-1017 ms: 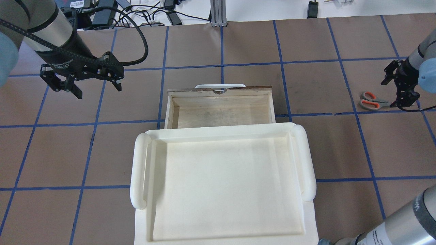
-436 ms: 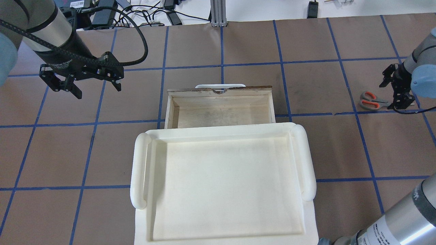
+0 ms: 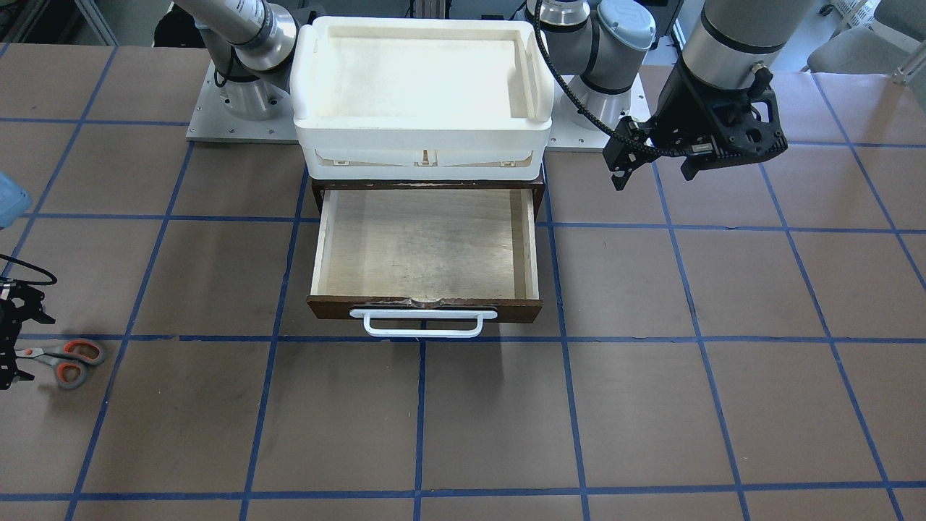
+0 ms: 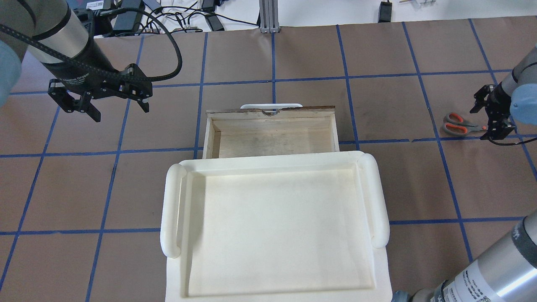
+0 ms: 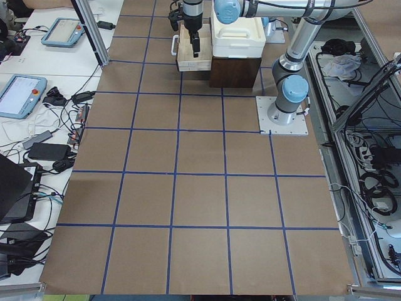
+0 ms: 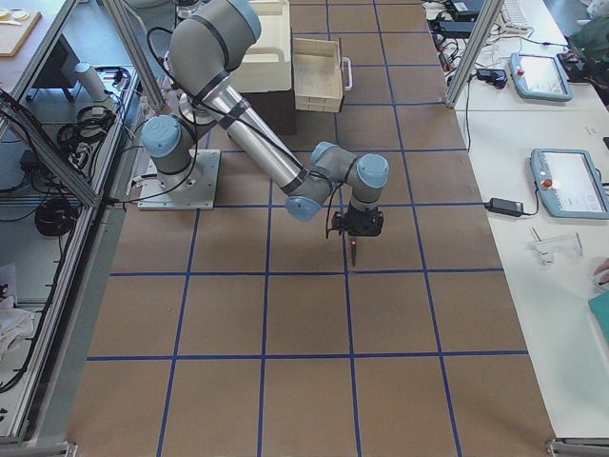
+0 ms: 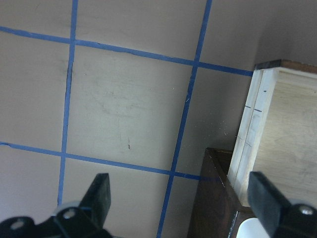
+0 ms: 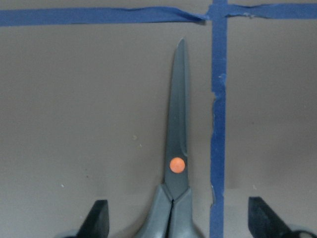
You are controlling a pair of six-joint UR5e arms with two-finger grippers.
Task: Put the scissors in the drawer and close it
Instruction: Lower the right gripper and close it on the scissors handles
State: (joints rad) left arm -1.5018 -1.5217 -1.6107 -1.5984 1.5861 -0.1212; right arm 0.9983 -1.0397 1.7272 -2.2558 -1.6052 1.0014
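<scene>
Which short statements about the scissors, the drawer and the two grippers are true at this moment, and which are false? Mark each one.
1. The scissors lie flat on the table, outside the drawer. True.
2. The drawer is pushed shut. False: it is pulled out and its plywood floor is bare.
3. The right gripper is shut on the scissors. False: it is open, with one finger on either side of the scissors near the orange pivot.
4. The left gripper is open and holds nothing. True.
</scene>
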